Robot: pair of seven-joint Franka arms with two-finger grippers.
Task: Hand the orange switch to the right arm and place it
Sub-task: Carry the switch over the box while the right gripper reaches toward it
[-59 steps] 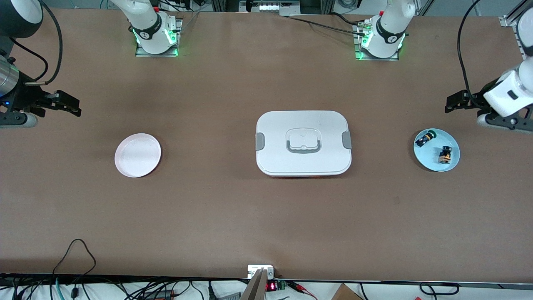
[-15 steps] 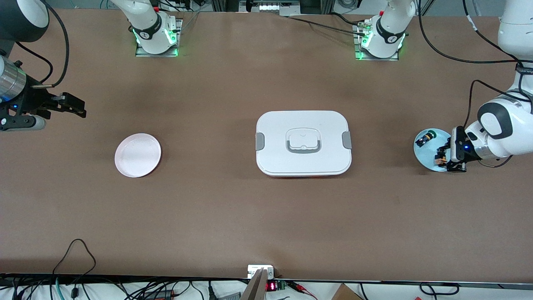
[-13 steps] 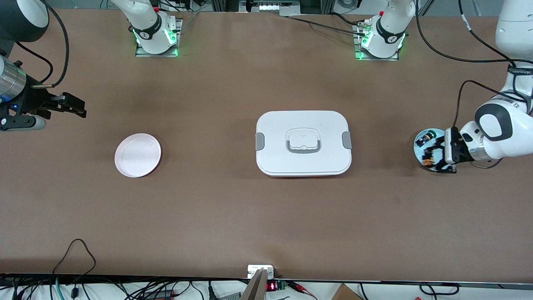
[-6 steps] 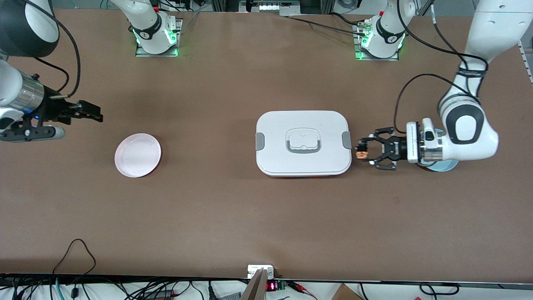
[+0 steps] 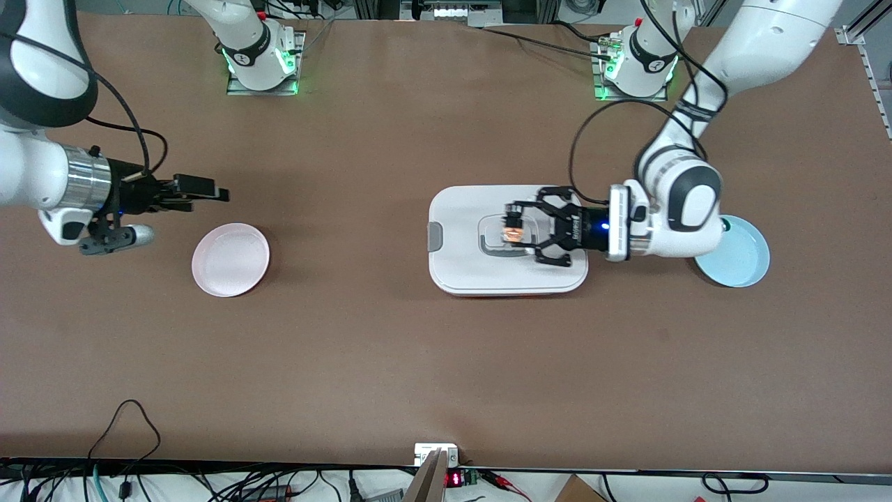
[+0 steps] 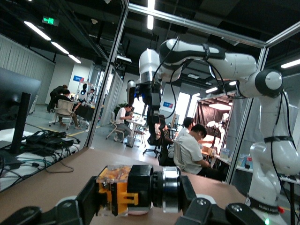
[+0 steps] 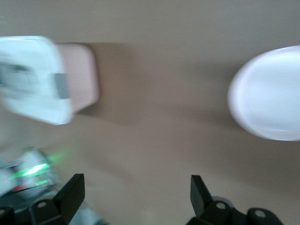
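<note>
My left gripper [image 5: 513, 230] is shut on the orange switch [image 5: 513, 233] and holds it in the air over the handle of the white lidded box [image 5: 460, 268]. In the left wrist view the switch [image 6: 123, 190], black with an orange band and a silver ring, sits crosswise between the fingers. My right gripper [image 5: 209, 189] is open and empty, over bare table beside the pink plate [image 5: 231, 259], pointing toward the box. In the right wrist view its fingers [image 7: 70, 192] stand wide apart, with the pink plate [image 7: 269, 93] and the box [image 7: 28, 79] in sight.
A light blue plate [image 5: 740, 256] lies at the left arm's end of the table, partly under the left arm. The right arm [image 6: 187, 51] shows far off in the left wrist view.
My left gripper closed on the orange switch at the blue plate, lifted it and carried it over the white box. My right gripper moved toward the middle of the table.
</note>
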